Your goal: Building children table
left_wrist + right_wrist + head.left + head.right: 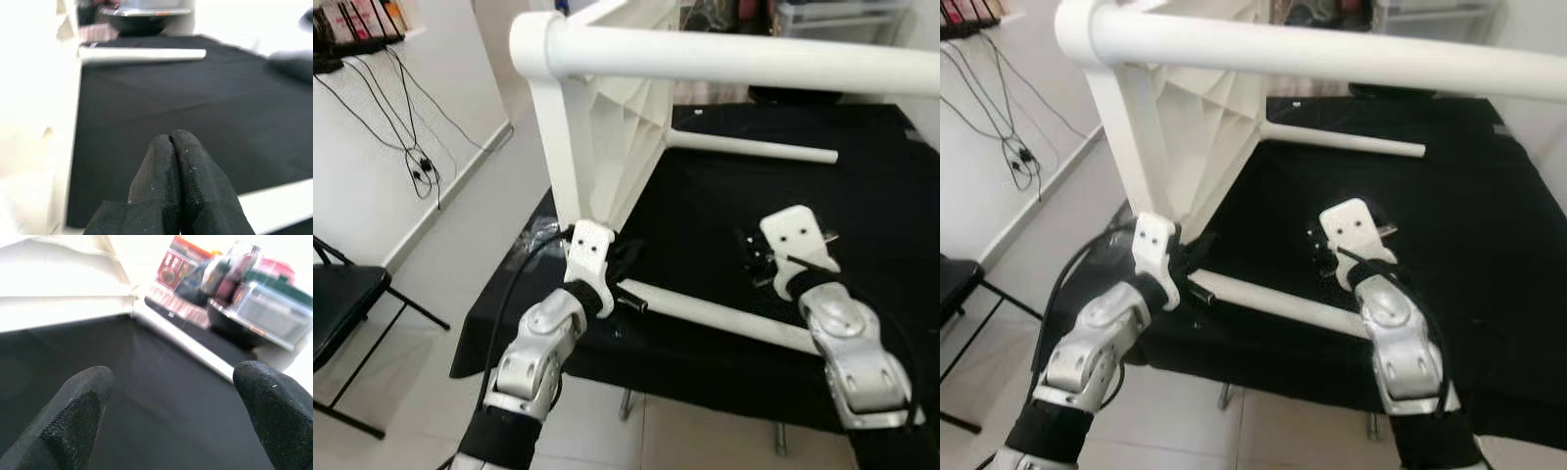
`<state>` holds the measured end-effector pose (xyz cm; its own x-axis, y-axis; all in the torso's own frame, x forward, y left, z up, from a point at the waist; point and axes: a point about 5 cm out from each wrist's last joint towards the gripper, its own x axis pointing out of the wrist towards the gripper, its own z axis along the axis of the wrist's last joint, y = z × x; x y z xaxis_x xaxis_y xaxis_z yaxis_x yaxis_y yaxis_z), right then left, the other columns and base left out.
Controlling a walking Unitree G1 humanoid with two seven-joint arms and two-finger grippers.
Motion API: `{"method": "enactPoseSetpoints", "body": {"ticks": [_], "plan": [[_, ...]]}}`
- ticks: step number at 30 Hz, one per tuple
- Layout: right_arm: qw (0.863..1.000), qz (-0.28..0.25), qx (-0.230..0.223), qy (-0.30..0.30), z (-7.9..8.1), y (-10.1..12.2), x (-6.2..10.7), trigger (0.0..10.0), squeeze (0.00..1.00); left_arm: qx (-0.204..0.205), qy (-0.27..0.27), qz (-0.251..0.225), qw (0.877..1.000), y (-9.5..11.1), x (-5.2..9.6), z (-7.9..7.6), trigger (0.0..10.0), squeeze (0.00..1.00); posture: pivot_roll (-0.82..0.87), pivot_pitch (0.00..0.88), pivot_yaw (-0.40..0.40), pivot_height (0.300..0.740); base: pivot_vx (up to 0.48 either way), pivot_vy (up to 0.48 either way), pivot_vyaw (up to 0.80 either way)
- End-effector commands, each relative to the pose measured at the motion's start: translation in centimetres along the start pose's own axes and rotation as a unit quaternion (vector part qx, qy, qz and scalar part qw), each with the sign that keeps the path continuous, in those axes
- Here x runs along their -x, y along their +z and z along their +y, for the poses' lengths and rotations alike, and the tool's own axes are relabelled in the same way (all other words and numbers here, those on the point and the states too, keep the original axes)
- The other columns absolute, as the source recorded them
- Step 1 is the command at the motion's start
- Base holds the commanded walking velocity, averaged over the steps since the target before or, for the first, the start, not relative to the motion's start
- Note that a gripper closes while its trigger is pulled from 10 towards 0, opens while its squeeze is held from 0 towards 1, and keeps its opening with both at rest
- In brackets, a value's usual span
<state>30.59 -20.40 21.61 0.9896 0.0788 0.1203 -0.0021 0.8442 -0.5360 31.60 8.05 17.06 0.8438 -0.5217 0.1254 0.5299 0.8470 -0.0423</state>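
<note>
1. Child table, white plastic, stands on edge on the black tabletop, in the upper left of the left eye frame. Judgement: this pose exposes the ribbed underside for fitting legs.
2. One fitted leg runs across the top of the frame; a second leg projects toward the right further back.
3. A third leg juts out from the table's lower corner along the tabletop's near edge, lower centre, between the two arms. Judgement: it is already fitted to the table.
4. Left pincer sits beside the table's lower corner, touching or nearly touching the fitted leg's base; contact cannot be confirmed.
5. Left wrist view adds: fingers pressed together, holding nothing.
6. Right pincer hovers over bare black cloth, lower right.
7. Right wrist view adds: fingers spread wide and empty, with blurred bins beyond.
</note>
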Motion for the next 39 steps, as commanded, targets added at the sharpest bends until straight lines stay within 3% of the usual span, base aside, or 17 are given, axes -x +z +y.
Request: {"method": "enactPoseSetpoints", "body": {"ticks": [1,2,4,7,9,11,12,14,17,18,24,29,39], "plan": [[1.000,-0.013,0.011,-0.001,-0.3,0.6,0.3,10.0,0.00,0.001,0.013,0.012,1.000,-0.8,0.5,0.7,10.0,0.00,-0.10,0.077,0.018,0.740,0.000,0.000,0.00],[0.998,-0.033,0.042,0.018,-1.0,1.3,0.8,10.0,0.00,0.002,0.012,0.018,1.000,-1.2,0.6,0.9,10.0,0.00,-0.11,0.082,0.019,0.740,0.000,0.000,0.00],[0.998,-0.033,0.042,0.018,-1.0,1.3,0.8,10.0,0.00,0.002,0.012,0.018,1.000,-1.2,0.6,0.9,10.0,0.00,-0.11,0.082,0.019,0.740,0.000,0.000,0.00],[0.983,-0.085,0.121,0.108,-2.2,3.6,1.8,10.0,0.00,0.015,0.015,0.034,0.999,-1.9,0.5,1.9,10.0,0.00,-0.15,0.090,0.040,0.740,0.000,0.000,0.00],[0.977,-0.100,0.135,0.133,-2.6,4.4,2.2,10.0,0.00,0.017,0.017,0.036,0.999,-1.9,0.4,2.2,10.0,0.00,-0.15,0.091,0.043,0.740,0.000,0.000,0.00],[0.956,-0.114,0.157,0.218,-3.1,6.2,3.9,10.0,0.00,0.020,0.024,0.040,0.999,-1.9,0.0,3.1,10.0,0.00,-0.17,0.092,0.056,0.740,0.000,0.000,0.00],[0.956,-0.114,0.157,0.218,-3.1,6.2,3.9,10.0,0.00,0.020,0.024,0.040,0.999,-1.9,0.0,3.1,10.0,0.00,-0.17,0.092,0.056,0.740,0.000,0.000,0.00],[0.944,-0.116,0.173,0.256,-3.5,7.3,5.0,10.0,0.00,0.021,0.030,0.042,0.998,-1.9,-0.3,3.7,10.0,0.00,-0.19,0.093,0.067,0.740,0.000,0.000,0.00],[0.940,-0.117,0.177,0.268,-3.7,7.9,5.7,10.0,0.00,0.019,0.030,0.042,0.998,-1.8,-0.5,3.9,10.0,0.00,-0.21,0.094,0.077,0.740,0.000,0.000,0.00],[0.935,-0.117,0.188,0.277,-4.6,9.0,7.2,10.0,0.00,0.015,0.028,0.040,0.999,-1.6,-1.0,4.3,10.0,0.00,-0.23,0.096,0.099,0.740,0.000,0.000,0.00],[0.939,-0.126,0.187,0.261,-5.7,10.1,8.4,10.0,0.00,0.014,0.023,0.036,0.999,-1.3,-1.4,4.6,10.0,0.00,-0.24,0.100,0.120,0.740,0.000,0.000,0.00],[0.949,-0.172,0.185,0.189,-8.7,13.0,10.1,10.0,0.00,0.014,0.017,0.035,0.999,-1.1,-2.1,4.8,10.0,0.00,-0.27,0.091,0.158,0.740,0.000,0.000,0.00],[0.941,-0.233,0.187,0.159,-11.1,16.3,11.9,10.0,0.00,0.016,0.011,0.028,0.999,-1.0,-2.6,4.7,10.0,0.00,-0.27,0.074,0.163,0.740,0.000,0.000,0.00]]}}
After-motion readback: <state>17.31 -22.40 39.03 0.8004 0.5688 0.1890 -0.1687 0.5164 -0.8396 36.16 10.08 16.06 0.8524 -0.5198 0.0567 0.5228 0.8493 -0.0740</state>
